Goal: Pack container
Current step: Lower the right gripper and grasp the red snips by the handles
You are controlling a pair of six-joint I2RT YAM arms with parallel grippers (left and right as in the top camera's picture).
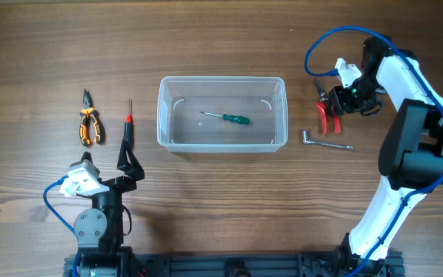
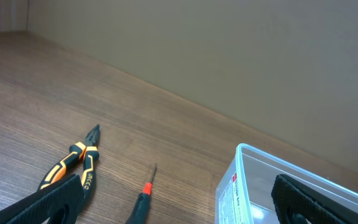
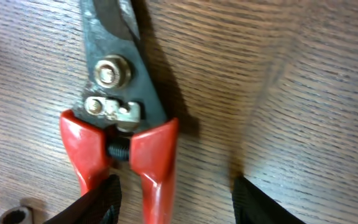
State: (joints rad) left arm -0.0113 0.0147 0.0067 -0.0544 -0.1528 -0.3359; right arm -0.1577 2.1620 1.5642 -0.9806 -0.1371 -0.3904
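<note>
Our left gripper (image 1: 129,163) hangs spread wide near the orange pliers (image 1: 88,125) and a black screwdriver (image 1: 127,132). We see the container (image 1: 221,78) mid-table, holding a green screwdriver (image 1: 233,118). Our right gripper (image 3: 174,190) stands open over the red cutters (image 3: 118,93), beside a wrench (image 1: 325,141).

Lettering on the container (image 2: 253,163) sticker (image 2: 227,194) and pliers (image 2: 79,163) is unreadable.

Left pincer (image 2: 179,208) gapes wide, right pincer (image 3: 176,202) about half open.
</note>
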